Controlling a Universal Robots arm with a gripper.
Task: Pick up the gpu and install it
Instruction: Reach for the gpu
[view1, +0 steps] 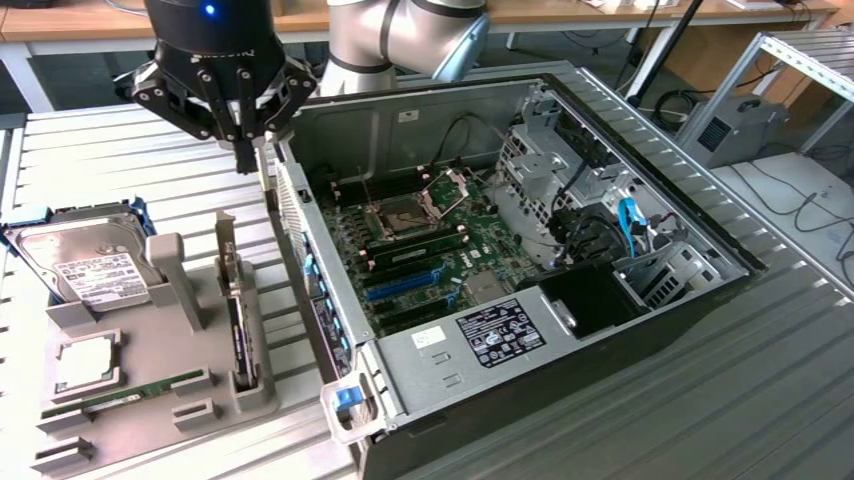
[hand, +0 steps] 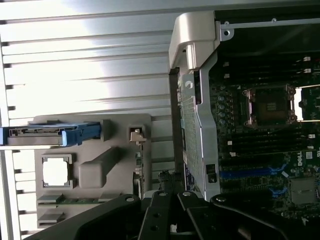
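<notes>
Up front, the grey holder (view1: 160, 345) holds the gpu (view1: 235, 300) standing on edge; above it hangs the gripper (view1: 250, 160), clenched on nothing, beside the open computer case (view1: 414, 372).

In the exterior view, the gpu (view1: 238, 318) stands in the tray (view1: 160, 345), with the hard drive (view1: 83, 268) at 10 o'clock, the memory stick (view1: 127, 392) at 8, the computer case (view1: 387, 130) at 3 and the gripper (view1: 251, 160) at 12.
</notes>
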